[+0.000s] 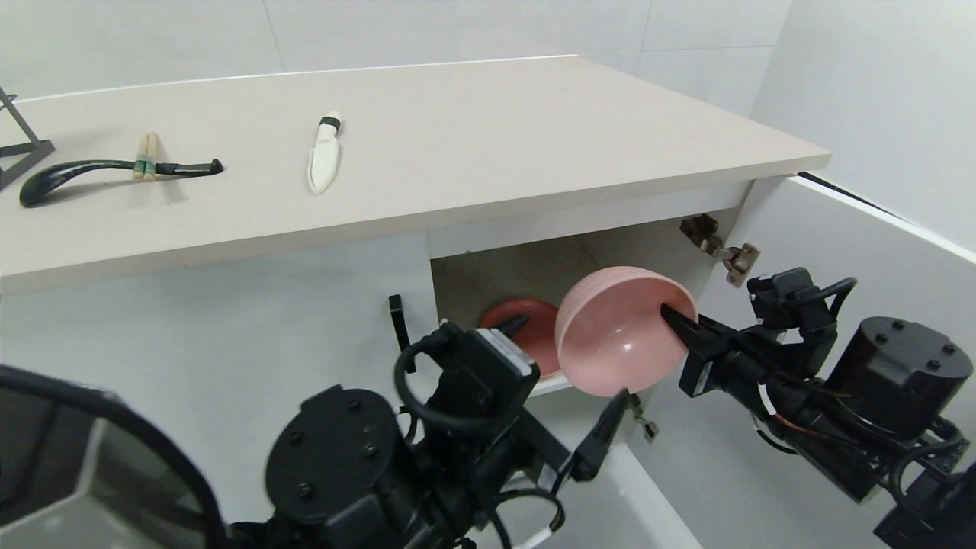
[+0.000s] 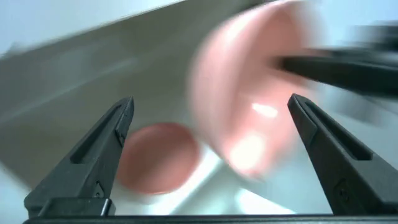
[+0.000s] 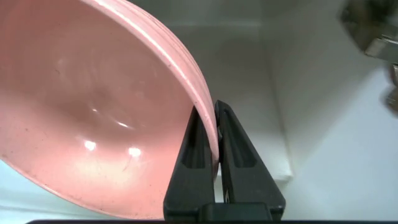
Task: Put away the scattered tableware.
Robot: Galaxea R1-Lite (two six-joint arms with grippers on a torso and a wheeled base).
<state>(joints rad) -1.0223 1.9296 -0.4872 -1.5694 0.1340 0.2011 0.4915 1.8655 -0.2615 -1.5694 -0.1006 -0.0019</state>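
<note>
Two fingers (image 3: 239,155) of the right gripper (image 3: 210,124) are pinching the rim of the pink bowl (image 1: 610,343), holding it tilted at the open cabinet (image 1: 488,278) mouth, beside what is probably a red plate (image 1: 526,332). Levelling it before sliding inward is looking wise. The left gripper (image 2: 211,109) is hanging spread wide below. The right wrist view is clarifying that pinch; the head view is adding the ladle (image 1: 76,171) on the counter (image 1: 496,130).

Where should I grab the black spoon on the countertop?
Probably the handle end of the black spoon, right of the chopsticks lying across it, coming straight down: it lies flat on the countertop, and that stretch is bare.
</note>
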